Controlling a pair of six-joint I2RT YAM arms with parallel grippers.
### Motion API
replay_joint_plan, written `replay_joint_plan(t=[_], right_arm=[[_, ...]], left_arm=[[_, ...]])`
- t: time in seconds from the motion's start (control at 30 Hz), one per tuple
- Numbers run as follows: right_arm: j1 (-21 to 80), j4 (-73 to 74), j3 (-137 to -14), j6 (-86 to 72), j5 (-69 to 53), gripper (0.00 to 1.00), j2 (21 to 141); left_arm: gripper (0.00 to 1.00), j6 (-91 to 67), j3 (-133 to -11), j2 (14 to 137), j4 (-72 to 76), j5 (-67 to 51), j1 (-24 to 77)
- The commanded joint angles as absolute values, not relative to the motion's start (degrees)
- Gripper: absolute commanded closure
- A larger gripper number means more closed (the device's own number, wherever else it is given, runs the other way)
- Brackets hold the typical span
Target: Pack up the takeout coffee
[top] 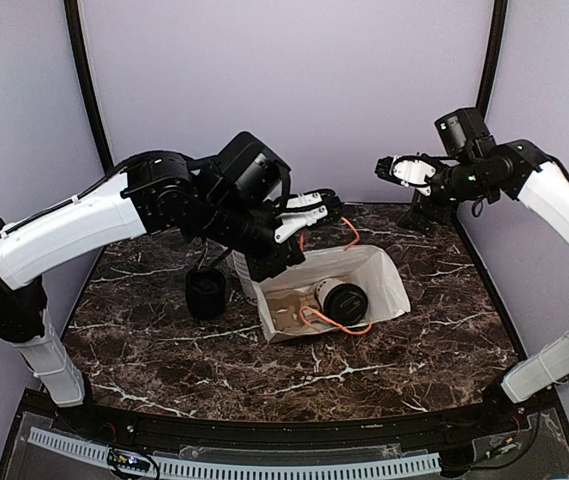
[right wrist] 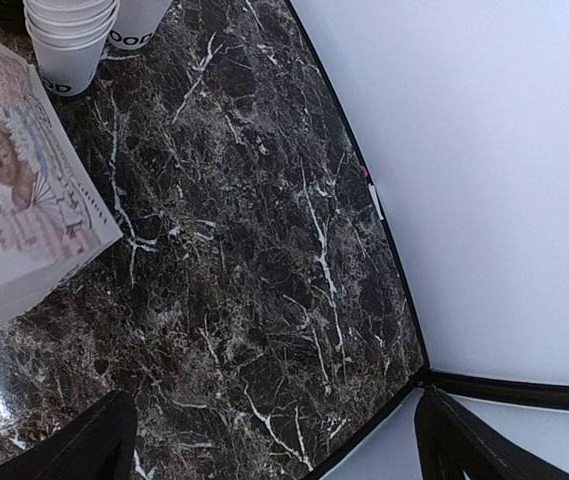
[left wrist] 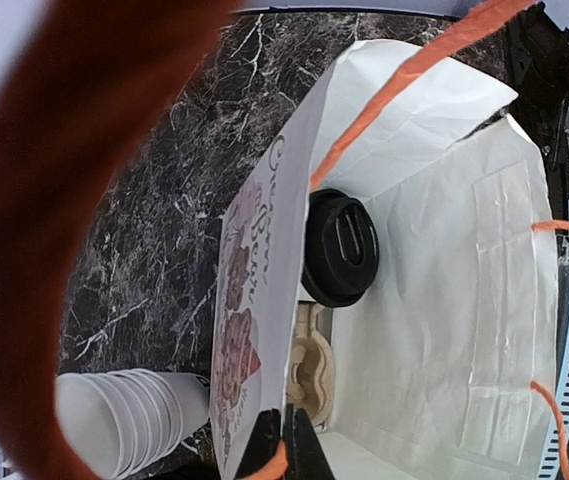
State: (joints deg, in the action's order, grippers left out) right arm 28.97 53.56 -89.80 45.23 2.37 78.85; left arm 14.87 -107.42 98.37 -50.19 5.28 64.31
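Note:
The takeout coffee lies inside an open white paper bag; only its black lid and a bit of white cup show. In the left wrist view the lid rests against the bag's printed wall, above a tan cardboard cup carrier. My left gripper is above the bag's far rim. The left wrist view shows it shut on the bag's rim together with the orange handle cord. My right gripper hangs open and empty in the air at the back right, wide open in its own view.
A stack of lidless white cups stands just left of the bag and also shows in the right wrist view, beside another white cup. A stack of black lids stands left of the bag. The table's back right corner is below my right gripper.

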Motion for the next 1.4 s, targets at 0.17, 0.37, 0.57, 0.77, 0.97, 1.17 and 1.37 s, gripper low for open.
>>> replay_joint_plan(t=[0.17,0.37,0.57,0.77,0.97,1.17,1.37], right_arm=[[28.6,52.5,-88.2,44.9,1.0,0.01,78.4],[28.6,53.2,-87.3,45.3,0.6,0.01,77.9],[28.6,53.8,-86.7,45.4,0.3,0.01,77.4],[28.6,54.0,-86.9,45.4,0.3,0.01,77.6],[28.3,54.1,-88.1,45.2,0.3,0.01,78.2],[27.4,54.6,-89.2,45.0,-2.1,0.01,77.8],[19.4,53.8,-91.2,42.6,-9.3,0.01,79.0]], left_arm=[[1.0,17.0,-106.7,97.7,-46.5,9.0,70.9],[1.0,17.2,-106.7,97.8,-46.6,7.6,73.4],[1.0,17.7,-106.7,98.2,-46.0,8.5,74.6],[0.83,19.6,-106.5,99.5,-42.7,15.4,74.5],[0.53,20.4,-108.2,100.9,-36.6,16.6,69.1],[0.26,21.5,-110.5,100.6,-32.1,16.9,64.5],[0.16,18.8,-108.9,95.8,-28.7,13.4,58.0]])
